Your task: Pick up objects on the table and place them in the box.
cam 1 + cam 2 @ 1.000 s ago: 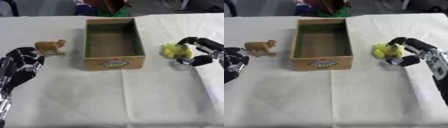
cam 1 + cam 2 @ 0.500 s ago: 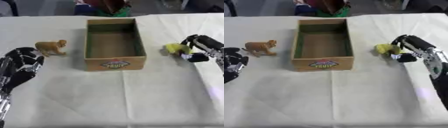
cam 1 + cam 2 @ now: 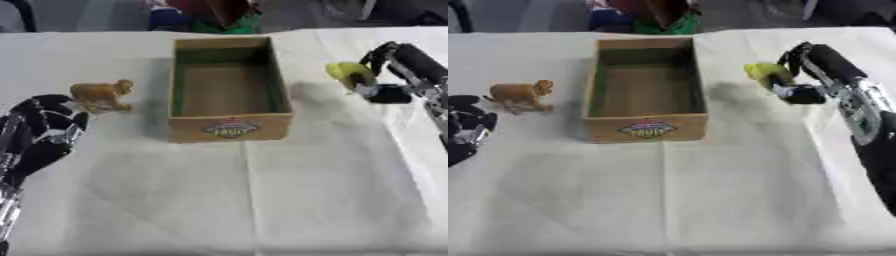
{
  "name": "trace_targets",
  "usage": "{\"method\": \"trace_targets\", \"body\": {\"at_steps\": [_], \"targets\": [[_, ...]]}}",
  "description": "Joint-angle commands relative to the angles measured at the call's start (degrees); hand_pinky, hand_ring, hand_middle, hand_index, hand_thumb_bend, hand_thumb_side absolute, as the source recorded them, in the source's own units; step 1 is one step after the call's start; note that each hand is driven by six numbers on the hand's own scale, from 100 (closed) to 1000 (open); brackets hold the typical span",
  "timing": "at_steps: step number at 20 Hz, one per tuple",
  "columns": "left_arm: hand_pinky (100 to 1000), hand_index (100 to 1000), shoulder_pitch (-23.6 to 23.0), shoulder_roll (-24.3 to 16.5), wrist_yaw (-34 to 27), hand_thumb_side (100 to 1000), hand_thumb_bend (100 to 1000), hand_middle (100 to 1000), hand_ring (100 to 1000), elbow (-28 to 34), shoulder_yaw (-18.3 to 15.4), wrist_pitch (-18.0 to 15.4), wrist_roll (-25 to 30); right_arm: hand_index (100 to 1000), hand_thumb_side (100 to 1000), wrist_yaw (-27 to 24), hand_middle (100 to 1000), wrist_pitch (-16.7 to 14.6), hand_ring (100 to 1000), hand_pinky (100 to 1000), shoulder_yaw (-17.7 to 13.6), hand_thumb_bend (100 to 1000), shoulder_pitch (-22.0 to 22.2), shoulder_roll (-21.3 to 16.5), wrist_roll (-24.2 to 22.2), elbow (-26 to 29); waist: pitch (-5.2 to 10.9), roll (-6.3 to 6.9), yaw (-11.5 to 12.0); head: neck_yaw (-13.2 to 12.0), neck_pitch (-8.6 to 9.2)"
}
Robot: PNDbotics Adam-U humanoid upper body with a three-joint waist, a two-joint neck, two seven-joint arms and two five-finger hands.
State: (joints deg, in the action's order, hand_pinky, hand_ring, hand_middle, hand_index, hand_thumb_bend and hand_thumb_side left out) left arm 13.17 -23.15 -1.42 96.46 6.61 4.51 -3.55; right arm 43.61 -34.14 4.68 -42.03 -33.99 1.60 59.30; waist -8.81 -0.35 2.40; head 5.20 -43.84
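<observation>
At the right of the frame, level with the box's far half, our right hand [image 3: 811, 75] has its fingers curled round a small yellow toy [image 3: 763, 73], pinching it between fingertips and thumb. A soft shadow on the cloth beneath suggests the toy is off the table [image 3: 710, 200]. We judge it is held out toward the cardboard box [image 3: 646, 90] so that it can be carried over the near wall and dropped inside. The box sits at upper centre, open and, as far as we can see, with nothing in it. A brown animal figure [image 3: 102, 94] stands on the cloth to the left of the box, apart from it, not yet picked up. Our left hand [image 3: 42, 131] rests at the lower left, fingers loosely bent and holding nothing, just beside the animal.
</observation>
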Motion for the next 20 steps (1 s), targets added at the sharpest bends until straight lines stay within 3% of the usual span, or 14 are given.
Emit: {"method": "trace_targets", "body": {"at_steps": [1, 7, 11, 12, 15, 19, 20], "targets": [[656, 735, 0.6, -0.7, -0.3, 208, 367, 550, 568, 0.7, 0.1, -0.1, 0.2, 411, 390, -3.3, 322, -1.1, 452, 585, 1.8, 100, -4.0, -0.4, -2.4, 3.3, 1.04, -0.04, 0.2, 0.4, -0.27], [656, 735, 1.0, -0.6, -0.4, 206, 368, 550, 568, 0.8, 0.4, -0.1, 0.5, 431, 411, -4.5, 339, -2.9, 472, 597, 4.3, 100, -10.5, 4.4, -7.1, 1.5, 1.12, 0.22, 1.1, 0.8, -0.06], [656, 734, 1.1, -0.5, -0.4, 208, 369, 550, 568, 0.8, 0.5, 0.0, 0.7, 477, 457, -1.5, 378, -4.7, 496, 612, 4.8, 101, -13.2, 7.3, -8.7, -2.2, 0.94, 0.36, 1.9, 1.2, 0.23], [656, 734, 1.1, -0.5, -0.4, 208, 369, 550, 568, 0.8, 0.5, 0.0, 0.8, 510, 491, -0.5, 409, -5.4, 513, 622, 4.9, 140, -13.6, 7.9, -9.0, -3.0, 0.87, 0.35, 2.1, 1.3, 0.23], [656, 734, 1.3, -0.4, -0.4, 208, 369, 549, 568, 0.8, 0.6, 0.0, 0.8, 577, 528, 2.4, 477, -7.2, 544, 638, 5.4, 139, -14.0, 9.4, -10.2, -4.9, 0.73, 0.32, 2.2, 1.3, 0.23], [656, 734, 1.4, -0.5, -0.4, 208, 370, 549, 568, 0.7, 0.6, 0.0, 0.9, 711, 591, 4.3, 578, -9.1, 595, 657, 5.8, 283, -13.6, 10.2, -11.2, -5.7, 0.65, 0.20, 2.0, 1.3, 0.16], [656, 734, 1.4, -0.5, -0.3, 207, 370, 549, 568, 0.7, 0.6, 0.0, 0.9, 771, 604, 4.3, 645, -9.4, 628, 670, 5.8, 345, -13.5, 10.2, -11.1, -5.6, 0.65, 0.18, 1.9, 1.2, 0.14]]}}
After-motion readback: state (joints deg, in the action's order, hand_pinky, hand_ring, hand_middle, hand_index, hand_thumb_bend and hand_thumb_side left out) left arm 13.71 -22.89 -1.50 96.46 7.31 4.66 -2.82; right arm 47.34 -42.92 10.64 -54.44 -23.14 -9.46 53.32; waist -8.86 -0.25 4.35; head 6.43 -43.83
